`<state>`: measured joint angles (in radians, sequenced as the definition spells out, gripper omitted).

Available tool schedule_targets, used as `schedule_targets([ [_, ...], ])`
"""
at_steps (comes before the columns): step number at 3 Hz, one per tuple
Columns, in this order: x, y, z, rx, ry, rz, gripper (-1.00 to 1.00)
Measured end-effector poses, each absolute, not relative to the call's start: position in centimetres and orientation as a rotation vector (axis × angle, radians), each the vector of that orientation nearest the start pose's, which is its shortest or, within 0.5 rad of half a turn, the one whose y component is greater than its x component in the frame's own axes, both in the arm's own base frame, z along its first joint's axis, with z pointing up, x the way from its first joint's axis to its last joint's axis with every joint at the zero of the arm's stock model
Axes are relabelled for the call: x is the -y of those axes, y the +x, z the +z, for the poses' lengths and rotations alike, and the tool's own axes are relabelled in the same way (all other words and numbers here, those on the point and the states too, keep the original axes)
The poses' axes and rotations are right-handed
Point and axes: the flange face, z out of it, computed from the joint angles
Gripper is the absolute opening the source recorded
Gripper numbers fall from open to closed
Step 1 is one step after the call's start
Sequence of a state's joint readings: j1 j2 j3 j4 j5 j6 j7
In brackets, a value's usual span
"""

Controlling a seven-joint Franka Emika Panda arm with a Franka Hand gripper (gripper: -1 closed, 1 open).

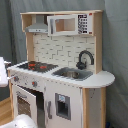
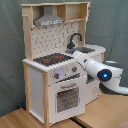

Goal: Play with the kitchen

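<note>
A white and light-wood toy kitchen (image 1: pixel 60 70) fills both exterior views, standing on a wooden floor (image 2: pixel 107 112) before a grey curtain (image 2: pixel 10 55). A white robot arm (image 2: pixel 97 70) reaches toward the kitchen's front just above its oven door (image 2: pixel 66 97), which hangs slightly ajar. The pincer is open.

kitchen (image 1: pixel 60 95): matt white panels, light wood edges
faucet (image 1: pixel 85 59): glossy black
arm (image 2: pixel 102 74): smooth glossy white plastic
floor (image 2: pixel 107 112): light wood
</note>
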<state>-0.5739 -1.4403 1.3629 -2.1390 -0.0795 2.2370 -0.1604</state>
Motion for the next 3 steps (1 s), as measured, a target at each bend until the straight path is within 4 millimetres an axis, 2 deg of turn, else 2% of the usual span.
schedule_targets([
  [1,-48.66,23.57,46.63,-0.937,1.446,0.795,1.00],
  [3,-48.82,23.35,46.99,-1.129,1.451,0.701,1.00],
])
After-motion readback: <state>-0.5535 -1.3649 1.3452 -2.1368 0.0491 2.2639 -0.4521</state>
